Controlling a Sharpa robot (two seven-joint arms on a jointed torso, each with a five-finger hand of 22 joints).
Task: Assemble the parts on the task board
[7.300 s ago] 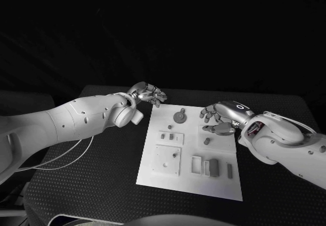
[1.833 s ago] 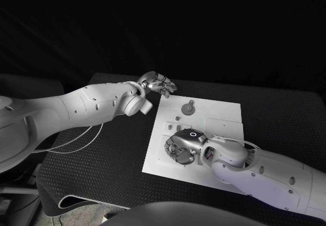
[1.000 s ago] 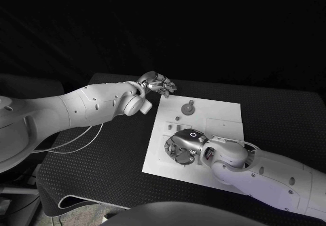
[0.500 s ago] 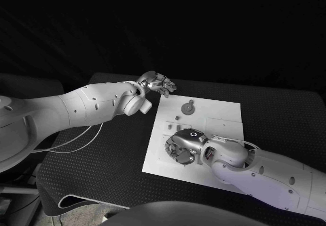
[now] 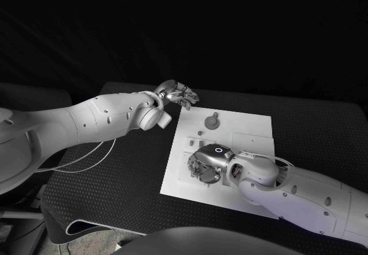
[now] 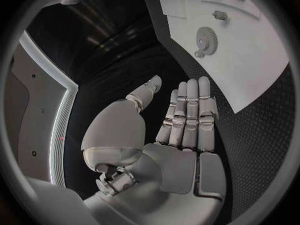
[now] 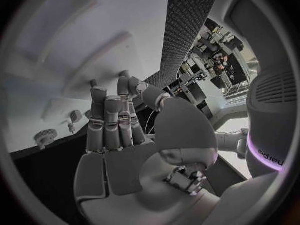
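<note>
Over the task board's [image 5: 253, 125] left half, near its front edge, the right hand [image 5: 206, 166] hovers palm-down with its fingers hanging toward the plate. Compared with half a second ago it sits a touch nearer the board's front edge and more tucked under the wrist, while seven seconds ago its fingers were over the board's far right part; so it has travelled across and is now settling over one spot, which reads as lining up to place or press a part. In the right wrist view its fingers [image 7: 112, 120] are bent with the thumb closed against the index finger, so that hand is pinched shut, likely on a small part. A gear-shaped part [image 5: 211, 122] lies near the board's far edge, untouched, and a small part [image 5: 200, 133] rests just in front of it. The left hand [image 5: 177, 96] hangs off the board's far left corner, over the black table [image 5: 115, 175], flat and holding nothing, unchanged over the last two seconds. My guess is that little assembly is done yet; what lies under the right hand cannot be made out.
</note>
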